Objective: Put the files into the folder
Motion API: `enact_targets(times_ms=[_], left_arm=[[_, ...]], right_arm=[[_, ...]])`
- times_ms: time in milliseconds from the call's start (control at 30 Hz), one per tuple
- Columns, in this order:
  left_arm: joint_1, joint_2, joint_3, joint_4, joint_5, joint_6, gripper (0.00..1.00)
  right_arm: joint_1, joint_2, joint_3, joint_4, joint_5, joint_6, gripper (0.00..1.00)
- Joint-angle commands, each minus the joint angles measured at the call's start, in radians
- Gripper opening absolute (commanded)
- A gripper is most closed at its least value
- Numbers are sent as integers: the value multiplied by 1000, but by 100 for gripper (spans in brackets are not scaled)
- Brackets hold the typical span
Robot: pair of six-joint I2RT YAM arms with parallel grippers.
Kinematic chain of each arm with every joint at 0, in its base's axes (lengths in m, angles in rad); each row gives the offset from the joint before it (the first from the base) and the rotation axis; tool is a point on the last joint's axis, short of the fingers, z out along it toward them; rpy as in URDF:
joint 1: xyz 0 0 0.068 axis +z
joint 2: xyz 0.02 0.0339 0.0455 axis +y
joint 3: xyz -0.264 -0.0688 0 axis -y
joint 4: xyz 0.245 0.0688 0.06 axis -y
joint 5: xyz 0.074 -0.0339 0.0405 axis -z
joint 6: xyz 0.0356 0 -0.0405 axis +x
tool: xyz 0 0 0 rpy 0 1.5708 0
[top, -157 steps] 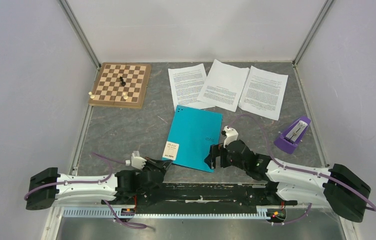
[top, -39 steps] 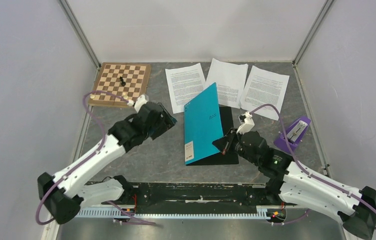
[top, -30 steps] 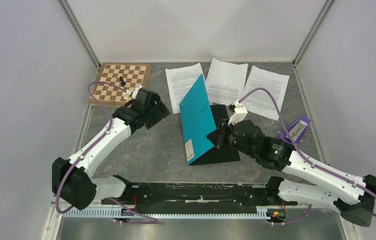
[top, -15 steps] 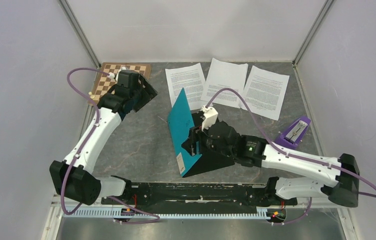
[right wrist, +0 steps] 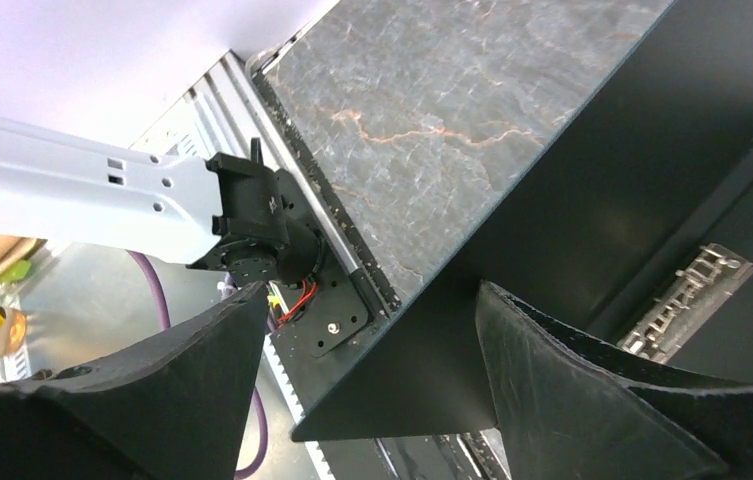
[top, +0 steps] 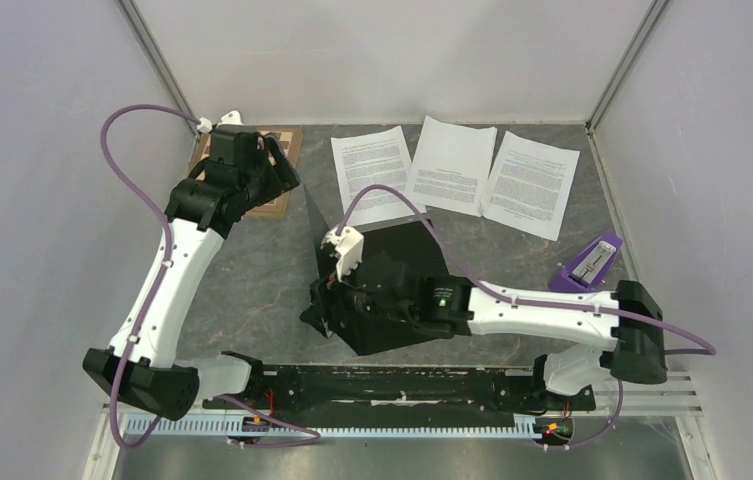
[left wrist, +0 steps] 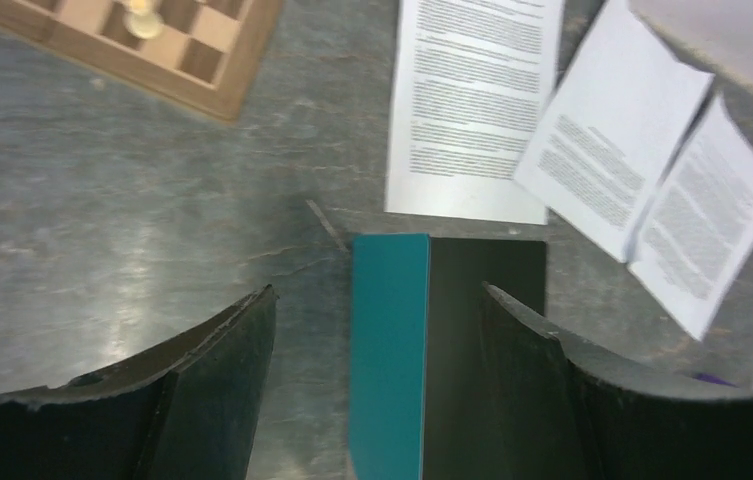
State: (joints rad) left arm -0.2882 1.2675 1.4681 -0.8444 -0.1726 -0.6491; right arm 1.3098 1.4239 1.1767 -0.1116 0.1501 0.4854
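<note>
Grey marbled surface fills the room, with pale walls on three sides. The folder lies open at centre, black inner faces showing, my right pincer at its left flap. The files lie in a row along the upper edge, just beyond the folder, all outside it. My left pincer hangs at upper left.

From my left wrist: pincer wide and empty above the surface, chessboard upper left, files upper right, the folder's teal cover at bottom centre.

From my right wrist: pincer wide, the black flap's edge passing between my fingers unclamped, surface at top.
</note>
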Motion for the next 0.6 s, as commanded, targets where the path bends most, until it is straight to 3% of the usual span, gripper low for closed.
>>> enact_targets(times_ms=[0,267,567], left_arm=[[0,-56,44,-97,-155,135,80],[0,0,66,-114,45,128,79],[0,73,-176,27,138,64,78]], right_arm=[[22,80,50,103,-86,-33,80],[64,233,107,156,-181,-46,84],[66,106,66,121,-68,-67,90]])
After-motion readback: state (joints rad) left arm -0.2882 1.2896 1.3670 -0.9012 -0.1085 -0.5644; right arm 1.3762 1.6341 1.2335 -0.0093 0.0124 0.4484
